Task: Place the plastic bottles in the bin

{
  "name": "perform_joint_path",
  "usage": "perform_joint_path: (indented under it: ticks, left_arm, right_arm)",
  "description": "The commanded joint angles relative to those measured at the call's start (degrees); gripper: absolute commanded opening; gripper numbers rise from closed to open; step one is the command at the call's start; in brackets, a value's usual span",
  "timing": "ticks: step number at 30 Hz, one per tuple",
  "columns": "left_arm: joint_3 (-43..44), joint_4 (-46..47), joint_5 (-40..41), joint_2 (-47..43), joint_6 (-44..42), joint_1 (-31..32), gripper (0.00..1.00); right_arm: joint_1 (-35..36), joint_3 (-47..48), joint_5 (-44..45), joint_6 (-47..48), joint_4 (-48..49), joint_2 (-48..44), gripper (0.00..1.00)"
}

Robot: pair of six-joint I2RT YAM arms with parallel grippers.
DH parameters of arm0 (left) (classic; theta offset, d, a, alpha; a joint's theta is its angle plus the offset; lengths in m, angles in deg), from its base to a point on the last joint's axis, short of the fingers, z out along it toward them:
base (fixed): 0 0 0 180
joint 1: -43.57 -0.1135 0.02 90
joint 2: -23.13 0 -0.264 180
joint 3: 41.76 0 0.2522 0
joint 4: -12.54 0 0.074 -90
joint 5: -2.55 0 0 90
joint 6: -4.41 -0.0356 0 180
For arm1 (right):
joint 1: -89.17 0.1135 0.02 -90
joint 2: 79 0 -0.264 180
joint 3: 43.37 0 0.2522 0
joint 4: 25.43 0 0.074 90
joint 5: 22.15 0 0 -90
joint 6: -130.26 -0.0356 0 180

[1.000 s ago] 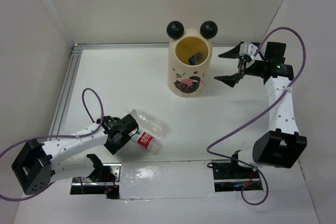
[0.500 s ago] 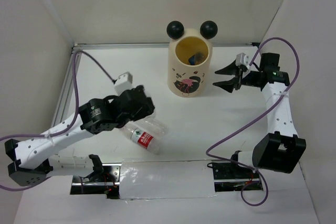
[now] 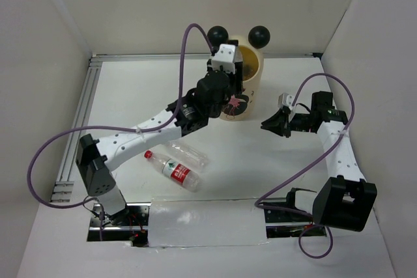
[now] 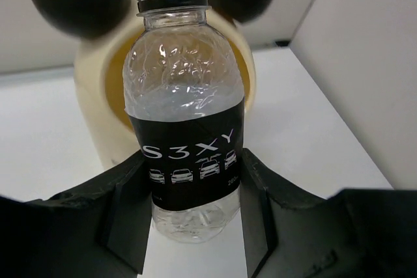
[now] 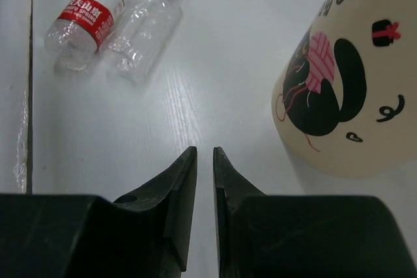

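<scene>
While left fingers clamp clear bottle, black label, cap | right fingers nearly closed, seemingly empty

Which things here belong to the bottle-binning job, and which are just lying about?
Job: black-label bottle, red-label bottle, clear unlabelled bottle, bin.
Just there: purple cable, aluminium rail, shiny strip at the near edge.

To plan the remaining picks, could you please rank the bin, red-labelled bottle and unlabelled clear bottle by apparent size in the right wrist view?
1. bin, largest, though nearer the camera and cropped.
2. red-labelled bottle and unlabelled clear bottle look alike, so unranked.
</scene>
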Motion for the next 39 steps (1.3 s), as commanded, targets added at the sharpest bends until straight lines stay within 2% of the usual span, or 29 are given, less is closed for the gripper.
perform_joint_path:
  ticks: [1, 5, 6, 13, 15, 16, 17, 18, 19, 20, 22, 23, 24, 27, 32, 34, 35, 37, 38, 39]
  left_arm:
    - [6.69, 16.96, 4.13, 2.50, -11.12, -1.86, 0.14]
    - [10.82, 21.28, 7.19, 9.52, -16.48, -3.96, 0.19]
    - [13.09, 21.28, 7.90, 13.54, -16.49, -4.84, 0.19]
    - [13.12, 19.87, 6.07, 17.10, -15.08, -5.64, 0.23]
    - [12.50, 19.87, 5.45, 17.10, -13.77, -5.64, 0.27]
    - [12.50, 19.87, 5.44, 17.79, -13.77, -5.64, 0.33]
    - [12.50, 19.87, 5.44, 18.58, -13.77, -5.64, 0.36]
    - [12.50, 19.87, 5.44, 19.11, -13.77, -5.64, 0.41]
    - [13.37, 19.35, 6.05, 19.64, -13.77, -5.64, 0.47]
    - [13.38, 19.35, 6.06, 19.65, -13.24, -5.64, 0.66]
    - [14.08, 17.77, 6.06, 20.44, -12.37, -5.64, 0.82]
    - [14.08, 17.76, 6.06, 20.44, -12.36, -5.64, 0.86]
    - [14.08, 17.76, 5.45, 20.44, -12.36, -5.03, 0.91]
    - [13.56, 17.76, 5.44, 19.65, -12.36, -3.54, 0.96]
    - [10.22, 18.12, 5.36, 14.65, -11.22, -1.34, 0.99]
    - [8.55, 18.12, 5.97, 10.61, -11.22, 0.24, 0.99]
    - [7.50, 18.72, 6.75, 8.77, -12.96, 1.72, 0.99]
    - [3.46, 18.21, 8.95, 1.94, -13.59, 3.23, 0.99]
    - [2.05, 14.81, 11.83, -0.80, -12.89, 3.76, 0.99]
    - [-1.27, 11.73, 13.34, -3.62, -11.15, 4.37, 0.99]
  right_arm:
    - [0.28, -1.56, 1.36, 1.09, -0.80, -1.06, 0.23]
    - [0.28, -2.18, 1.88, 1.09, -0.80, -1.58, 0.26]
    - [0.28, -2.18, 1.88, 1.09, -0.80, -1.58, 0.26]
    - [0.28, -1.65, 2.41, 1.09, -0.28, -1.58, 0.28]
    - [0.28, -1.65, 2.41, 1.09, -0.28, -1.58, 0.32]
    - [0.28, -1.65, 2.41, 1.09, -0.28, -1.58, 0.35]
    - [0.28, -2.17, 2.41, 1.09, -0.28, -1.58, 0.39]
    - [0.28, -2.18, 2.93, 1.09, 0.25, -1.06, 0.58]
    - [0.28, -2.18, 2.94, 1.97, 0.25, -1.06, 0.69]
    - [0.28, -2.18, 2.94, 3.19, -0.88, -1.06, 0.79]
    - [0.80, -2.18, 3.46, 9.49, -5.52, -1.06, 0.96]
    - [0.81, -2.18, 3.47, 11.27, -6.85, -0.54, 1.00]
    - [1.42, -2.18, 3.99, 12.51, -7.91, -0.53, 1.00]
    - [2.82, -1.65, 4.61, 13.05, -9.85, 0.08, 1.00]
    - [5.28, 3.33, 5.14, 3.74, -12.05, 6.12, 0.98]
    - [8.79, 5.81, 6.45, 7.14, -16.69, 8.51, 0.85]
    - [9.94, 6.43, 6.46, 7.16, -16.71, 8.52, 0.67]
    - [13.97, 5.13, 7.67, 4.63, -12.96, 5.90, 0.55]
    - [16.86, 1.81, 10.21, -10.79, 0.90, 1.27, 0.44]
    - [24.81, -0.49, 14.24, -19.30, 8.87, -1.38, 0.37]
